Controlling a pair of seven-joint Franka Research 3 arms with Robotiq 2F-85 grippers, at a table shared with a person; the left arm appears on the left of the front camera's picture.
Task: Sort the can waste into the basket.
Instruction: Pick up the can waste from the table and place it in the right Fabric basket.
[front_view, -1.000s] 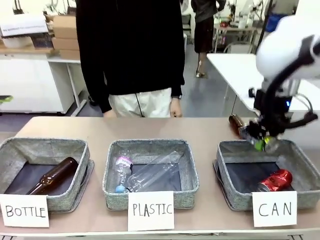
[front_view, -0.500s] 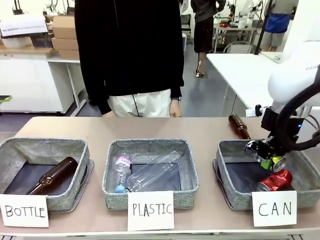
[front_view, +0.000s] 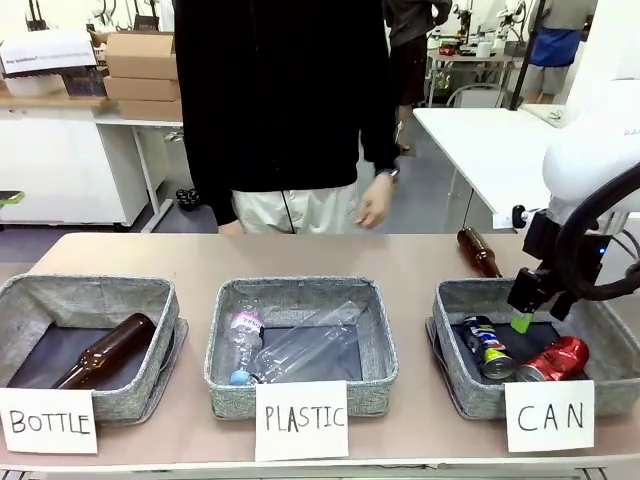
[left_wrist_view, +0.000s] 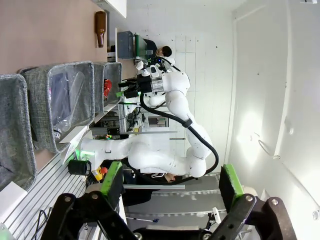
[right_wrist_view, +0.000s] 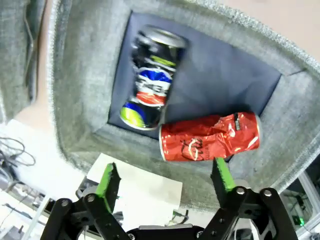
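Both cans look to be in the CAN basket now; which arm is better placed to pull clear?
The right. Its open right gripper hangs over the CAN basket, above the blue can and red can. The left gripper is open, away from the baskets.

1. Three baskets stood in a row on the counter (front_view: 400, 255): BOTTLE basket (front_view: 90, 300) left, PLASTIC basket (front_view: 300, 295) middle, CAN basket (front_view: 455, 310) right.
2. Two cans lay in the CAN basket, the blue can (front_view: 483, 346) left of the red can (front_view: 552, 360), close together.
3. The right gripper (front_view: 540, 300) hung above them.
4. A loose bottle (front_view: 479, 251) lay on the counter behind the CAN basket.
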